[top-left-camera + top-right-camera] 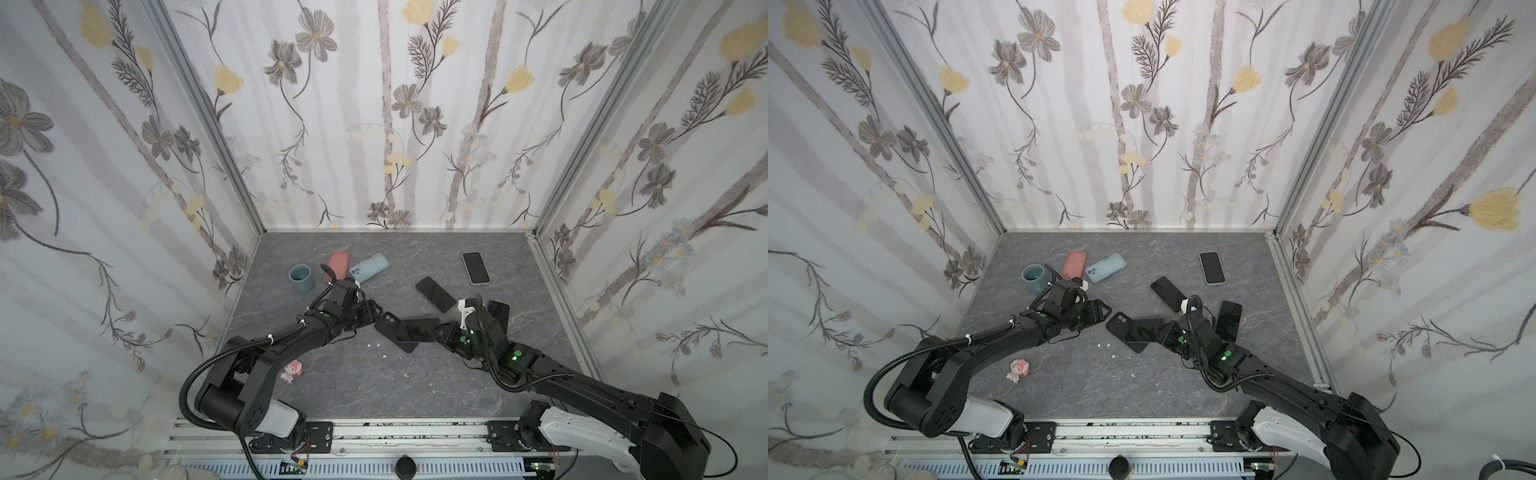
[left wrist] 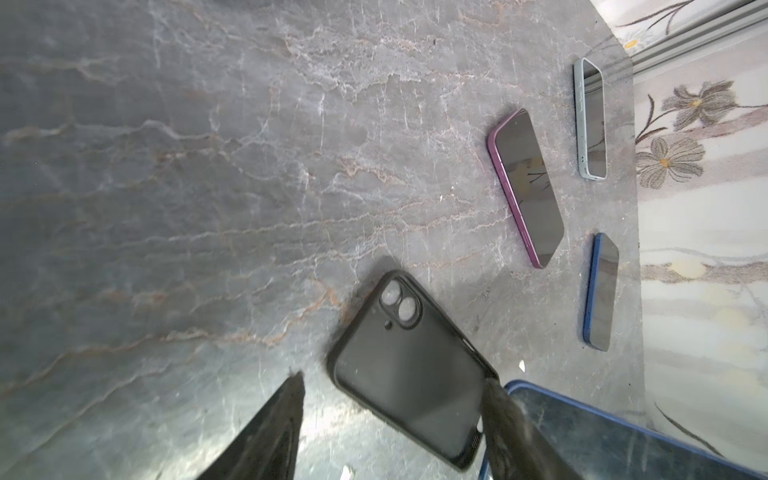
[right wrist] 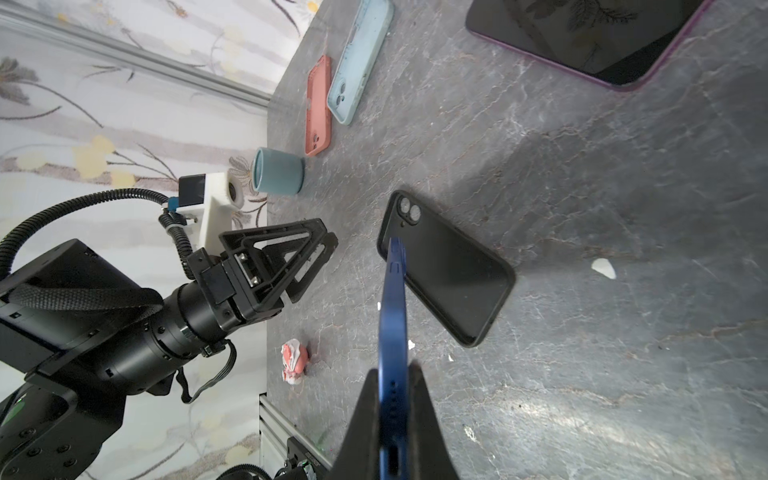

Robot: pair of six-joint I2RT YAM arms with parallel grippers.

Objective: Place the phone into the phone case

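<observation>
While the right gripper (image 3: 395, 374) clenches the blue-framed dark-glass phone (image 3: 392, 299) over the black rubbery phone case (image 3: 449, 270), seating remains undone. At the case's nine o'clock, the left gripper (image 1: 372, 316) gapes, empty.

Enclosed robot test booth, a lab bench set-up
Three flower-papered panels (image 1: 374, 124) held in aluminium posts (image 1: 208, 116) box in a grey stone-look tabletop (image 1: 374, 374); two black robot arms (image 1: 291, 336) are mounted on a slotted metal rail (image 1: 415, 432) along its near edge, cables trailing
</observation>
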